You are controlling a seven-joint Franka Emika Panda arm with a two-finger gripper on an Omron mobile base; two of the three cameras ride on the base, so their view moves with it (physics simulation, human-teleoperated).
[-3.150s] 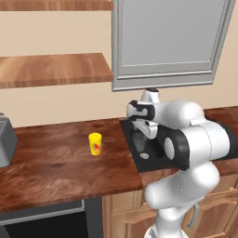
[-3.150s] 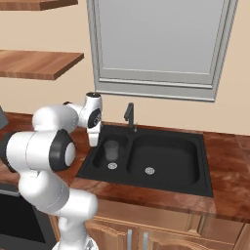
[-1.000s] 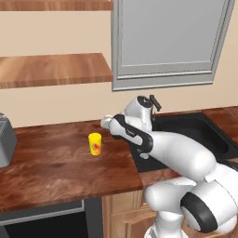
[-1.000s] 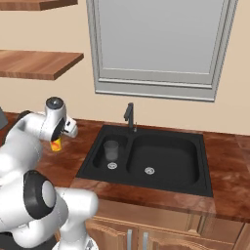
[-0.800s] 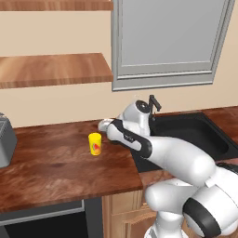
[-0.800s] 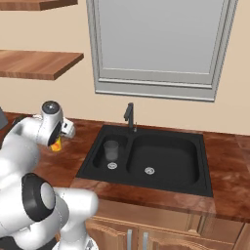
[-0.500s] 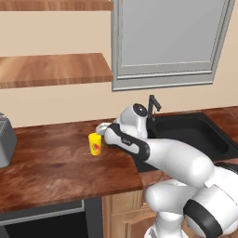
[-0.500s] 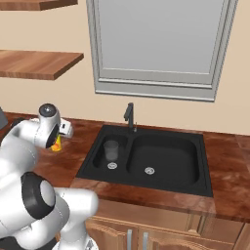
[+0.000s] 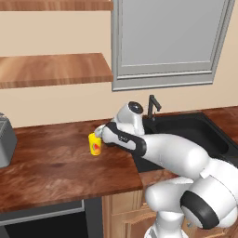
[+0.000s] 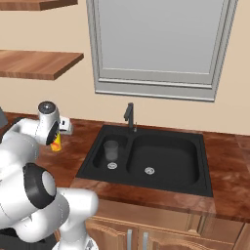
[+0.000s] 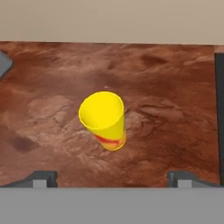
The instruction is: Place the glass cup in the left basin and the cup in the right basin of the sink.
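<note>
- The counter [image 9: 56,158] is reddish-brown wood with darker mottling, running along a beige wall [image 9: 56,104]; wooden cupboard fronts [image 10: 161,234] show under it.
- A wooden shelf [image 9: 51,69] hangs on the wall, and beside it a grey framed window panel [image 10: 156,41] sits above the sink [image 10: 146,158].
- The sink is black, let into the counter, with a thin dark tap [image 10: 129,116] at its back edge.
- The glass cup [image 10: 111,150] stands upright in the left basin [image 10: 108,157], just behind the round drain.
- The right basin [image 10: 163,158] holds only its drain.
- The cup [image 11: 104,119], yellow with a red mark, stands upright on the counter left of the sink.
- The gripper [image 11: 111,178] hangs just before the cup, jaws spread wide, touching nothing.
- A grey box [image 9: 5,142] sits at the counter's far left.
</note>
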